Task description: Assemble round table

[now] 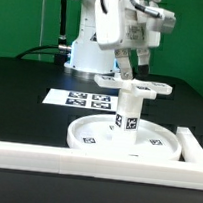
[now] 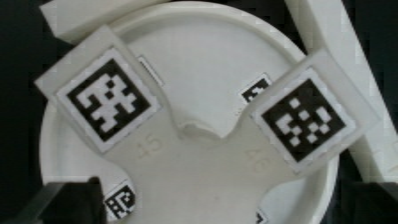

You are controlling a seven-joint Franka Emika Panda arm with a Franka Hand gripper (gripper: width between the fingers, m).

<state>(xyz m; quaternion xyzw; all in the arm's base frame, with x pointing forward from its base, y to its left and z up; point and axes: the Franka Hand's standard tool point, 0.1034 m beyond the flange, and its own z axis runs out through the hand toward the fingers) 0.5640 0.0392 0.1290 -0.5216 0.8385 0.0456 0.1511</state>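
In the exterior view the round disc [image 1: 91, 137] lies flat on the table, and the cylinder leg [image 1: 126, 114] stands upright at its middle. The cross-shaped base piece [image 1: 144, 88] sits on top of the leg. My gripper [image 1: 132, 72] hangs just above the base piece. In the wrist view the base piece [image 2: 196, 150] fills the picture with two tagged arms, and the disc [image 2: 214, 35] shows behind it. My gripper [image 2: 199, 208] is open. Its dark fingers [image 2: 32, 205] stand wide apart at either side of the base piece.
The long white border wall [image 1: 83, 164] runs along the front and turns up at the exterior view's right [image 1: 194, 147]. The marker board [image 1: 85, 99] lies behind the disc. The arm's white base [image 1: 90, 48] stands at the back.
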